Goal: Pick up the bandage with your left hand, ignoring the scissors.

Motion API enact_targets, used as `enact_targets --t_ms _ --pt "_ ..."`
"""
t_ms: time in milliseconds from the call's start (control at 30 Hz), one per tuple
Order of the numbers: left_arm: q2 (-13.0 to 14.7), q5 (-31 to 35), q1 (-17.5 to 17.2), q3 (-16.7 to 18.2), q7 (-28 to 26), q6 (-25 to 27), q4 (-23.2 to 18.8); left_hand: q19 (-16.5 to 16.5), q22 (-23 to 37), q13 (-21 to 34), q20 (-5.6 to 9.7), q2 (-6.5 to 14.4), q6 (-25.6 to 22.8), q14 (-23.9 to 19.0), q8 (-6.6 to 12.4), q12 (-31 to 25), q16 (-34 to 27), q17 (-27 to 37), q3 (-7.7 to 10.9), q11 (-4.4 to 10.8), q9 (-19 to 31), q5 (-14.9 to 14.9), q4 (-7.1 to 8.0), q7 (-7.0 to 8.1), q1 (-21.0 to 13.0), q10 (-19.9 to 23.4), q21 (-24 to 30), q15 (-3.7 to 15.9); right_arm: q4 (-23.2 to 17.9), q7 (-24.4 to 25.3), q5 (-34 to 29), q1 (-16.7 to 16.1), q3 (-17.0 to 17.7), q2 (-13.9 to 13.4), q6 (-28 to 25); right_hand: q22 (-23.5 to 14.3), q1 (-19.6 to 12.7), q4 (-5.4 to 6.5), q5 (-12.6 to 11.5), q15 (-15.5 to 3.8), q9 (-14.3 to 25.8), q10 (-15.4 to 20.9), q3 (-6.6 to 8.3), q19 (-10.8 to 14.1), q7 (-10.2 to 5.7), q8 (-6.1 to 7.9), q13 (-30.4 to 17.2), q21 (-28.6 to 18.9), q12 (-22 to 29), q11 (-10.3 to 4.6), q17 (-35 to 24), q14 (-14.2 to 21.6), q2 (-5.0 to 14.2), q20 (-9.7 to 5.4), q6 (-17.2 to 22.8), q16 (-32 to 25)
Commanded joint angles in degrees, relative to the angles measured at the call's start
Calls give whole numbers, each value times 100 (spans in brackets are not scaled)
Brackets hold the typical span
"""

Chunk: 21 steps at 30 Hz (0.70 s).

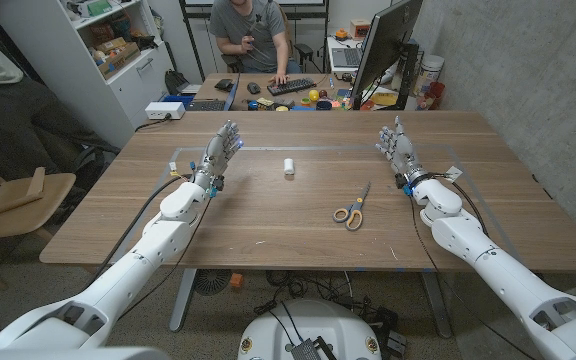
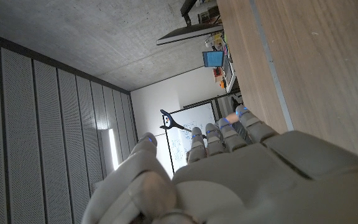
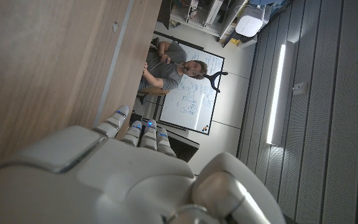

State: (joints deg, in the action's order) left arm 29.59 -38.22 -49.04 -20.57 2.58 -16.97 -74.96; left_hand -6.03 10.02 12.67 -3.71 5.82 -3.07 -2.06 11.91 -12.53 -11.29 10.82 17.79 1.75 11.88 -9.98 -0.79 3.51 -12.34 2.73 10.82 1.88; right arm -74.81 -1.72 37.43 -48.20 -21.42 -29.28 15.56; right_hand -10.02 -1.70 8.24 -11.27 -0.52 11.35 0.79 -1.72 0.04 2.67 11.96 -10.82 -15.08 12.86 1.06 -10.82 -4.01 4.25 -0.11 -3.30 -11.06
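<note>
Bandage lies between left hand and right hand, both empty with fingers apart, scissors nearby.

Smooth white arm shells end in pale grey hands — left hand, right hand — with black cables along the forearms and blue-lit fingertips.
</note>
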Motion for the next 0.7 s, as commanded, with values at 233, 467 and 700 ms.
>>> enact_targets --t_ms 233,467,700 --pt "433 367 -68 -81 -440 613 -682 -35 10 8 -2 11 2 18 28 -15 -8 23 43 -1 18 -37 -22 47 -72 23 21 45 31 -28 -2 14 -57 2 -82 -28 -2 49 -38 4 15 -5 -1 -35 -1 28 -26 -23 13 59 -14 -56 110 -5 -25 -15" --pt "827 680 27 -193 -755 1421 -1371 -9 8 7 -10 27 33 74 19 8 14 17 79 -5 16 -45 -62 38 -129 -32 12 16 56 -37 1 17 -59 6 -79 -29 -2 49 -38 5 15 -2 -3 -34 -2 24 -26 -11 11 57 -14 -54 112 2 -24 -15" --pt "1288 1102 254 -377 -1200 2791 -2286 3 8 6 -46 67 37 81 20 4 14 14 120 -13 16 -58 -90 82 -180 -24 10 -21 97 -32 -2 25 -54 19 -59 -29 -3 49 -38 8 16 -1 -6 -29 0 22 -26 1 8 52 -14 -54 113 -3 -20 -14"
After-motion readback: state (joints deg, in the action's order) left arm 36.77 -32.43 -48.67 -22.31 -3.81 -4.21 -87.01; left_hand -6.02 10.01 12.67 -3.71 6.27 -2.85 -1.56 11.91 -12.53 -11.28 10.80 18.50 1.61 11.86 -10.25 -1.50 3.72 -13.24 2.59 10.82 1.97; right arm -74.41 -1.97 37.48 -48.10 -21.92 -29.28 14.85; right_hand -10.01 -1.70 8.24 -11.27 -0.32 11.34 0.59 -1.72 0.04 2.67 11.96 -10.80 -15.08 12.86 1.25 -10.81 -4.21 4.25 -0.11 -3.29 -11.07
